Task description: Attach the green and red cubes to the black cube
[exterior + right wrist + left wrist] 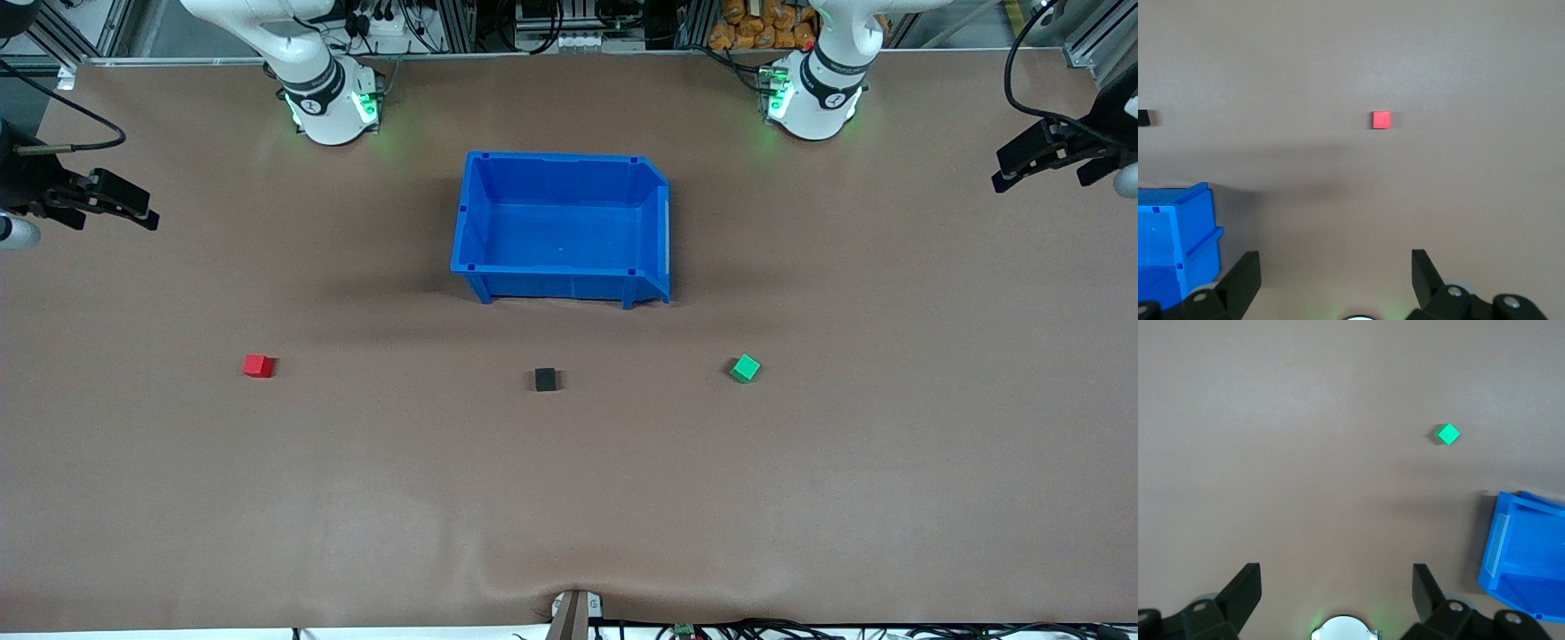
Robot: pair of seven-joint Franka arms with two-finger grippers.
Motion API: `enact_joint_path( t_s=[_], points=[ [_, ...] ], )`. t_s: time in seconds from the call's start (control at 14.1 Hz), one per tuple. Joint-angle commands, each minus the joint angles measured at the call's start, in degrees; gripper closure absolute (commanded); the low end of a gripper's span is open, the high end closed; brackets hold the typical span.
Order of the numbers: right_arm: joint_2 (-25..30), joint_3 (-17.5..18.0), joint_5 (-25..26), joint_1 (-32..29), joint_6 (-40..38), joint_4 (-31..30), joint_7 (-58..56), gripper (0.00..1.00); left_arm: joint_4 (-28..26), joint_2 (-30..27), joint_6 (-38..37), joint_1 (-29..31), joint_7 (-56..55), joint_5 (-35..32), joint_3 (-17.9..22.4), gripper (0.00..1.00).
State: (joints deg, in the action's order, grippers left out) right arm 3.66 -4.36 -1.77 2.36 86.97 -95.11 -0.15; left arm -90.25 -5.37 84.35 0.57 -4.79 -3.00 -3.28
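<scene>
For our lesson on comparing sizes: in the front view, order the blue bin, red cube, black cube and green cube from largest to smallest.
1. Blue bin, by far the largest.
2. Red cube, black cube and green cube: they look alike in size, so no ranking.

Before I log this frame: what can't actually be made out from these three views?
- How the cubes would attach: the red cube, black cube and green cube are too small in every view to show any joining feature.
- Black cube: cut off by the right wrist view's edge; absent from the left wrist view.
- Blue bin: cut off by the edge in both wrist views.
- Left gripper and right gripper: partly cut off at the front view's edges.
</scene>
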Motion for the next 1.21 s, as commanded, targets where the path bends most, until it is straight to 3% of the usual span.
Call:
enact_joint_path(
  t_s=[0.0, 0.43, 1.14],
  points=[
    [0.03, -0.83, 0.54, 1.33, -0.66, 0.62, 0.15, 0.00, 1.74, 1.15, -1.29, 0.49, -0.04, 0.27, -0.06, 0.00],
    [-0.06, -0.83, 0.54, 0.45, -0.58, 0.62, -0.03, 0.00, 1.83, 1.23, -0.94, 0.66, -0.66, 0.98, -0.06, 0.00],
    [0.20, -0.83, 0.45, 0.54, -0.22, 1.06, -1.97, 0.00, 1.83, 6.50, 1.78, -0.13, -1.18, 0.89, -0.68, 0.00]
  ],
)
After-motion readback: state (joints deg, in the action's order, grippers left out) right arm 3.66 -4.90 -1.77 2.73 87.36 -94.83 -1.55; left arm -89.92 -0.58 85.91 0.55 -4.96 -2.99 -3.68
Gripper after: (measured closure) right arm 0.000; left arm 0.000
